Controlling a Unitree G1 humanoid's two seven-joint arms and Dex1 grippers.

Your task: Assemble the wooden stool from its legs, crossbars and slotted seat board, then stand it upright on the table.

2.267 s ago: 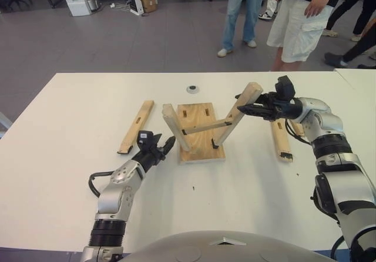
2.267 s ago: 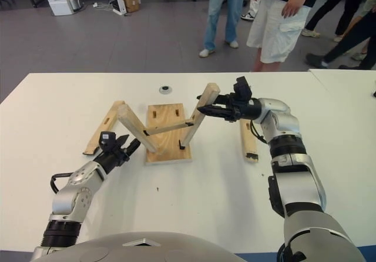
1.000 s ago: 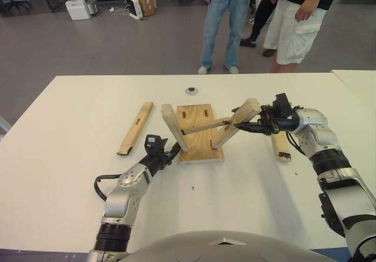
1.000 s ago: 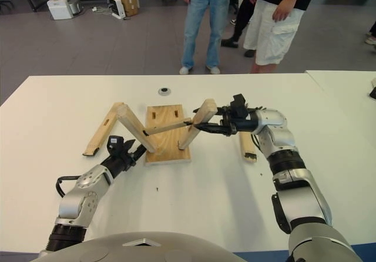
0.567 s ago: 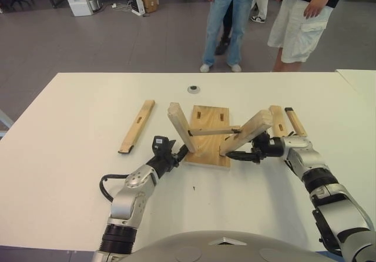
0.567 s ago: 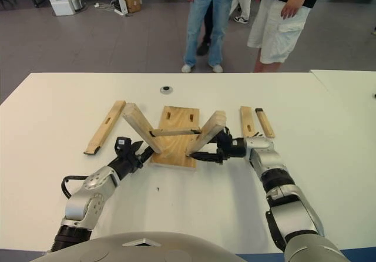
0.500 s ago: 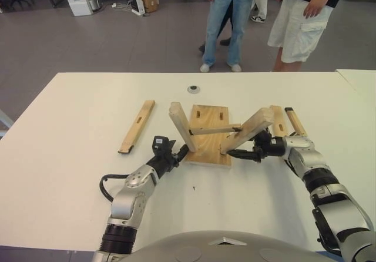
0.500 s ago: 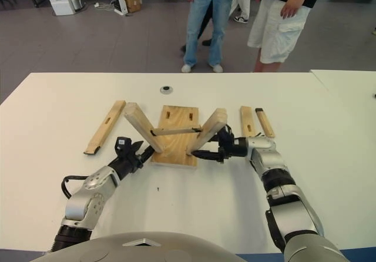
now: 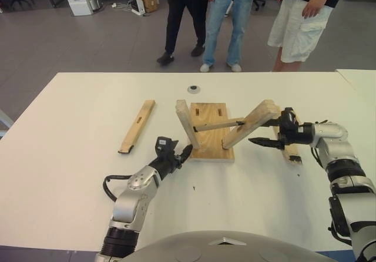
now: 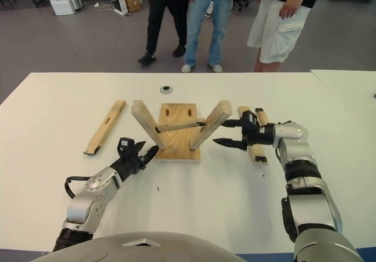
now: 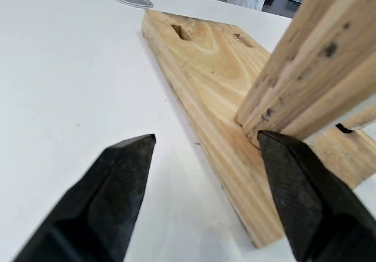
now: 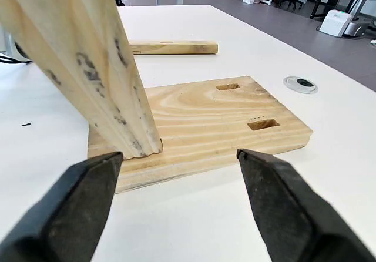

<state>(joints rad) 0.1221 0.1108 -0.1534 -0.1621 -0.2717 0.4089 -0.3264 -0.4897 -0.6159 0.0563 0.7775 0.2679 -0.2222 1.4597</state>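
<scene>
White table (image 9: 70, 127): seat board (image 9: 211, 145) flat at centre; left leg (image 9: 187, 124) and right leg (image 9: 254, 123) stand splayed on it, joined by crossbar (image 9: 218, 125). My left gripper (image 9: 178, 154), jaws apart, at left leg foot; my right gripper (image 9: 257, 133), jaws apart, beside right leg. Advise gripping both low, squaring evenly into slots (image 12: 262, 124).

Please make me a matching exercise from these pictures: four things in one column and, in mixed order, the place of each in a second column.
1. seat board
2. crossbar
3. loose leg
4. round insert

A. lies alone, to the left of the board
B. lies flat, carrying two leaning legs
C. set in the tabletop, beyond the board
D. spans between the two leaning legs

Pairs: 1-B, 2-D, 3-A, 4-C.
</scene>
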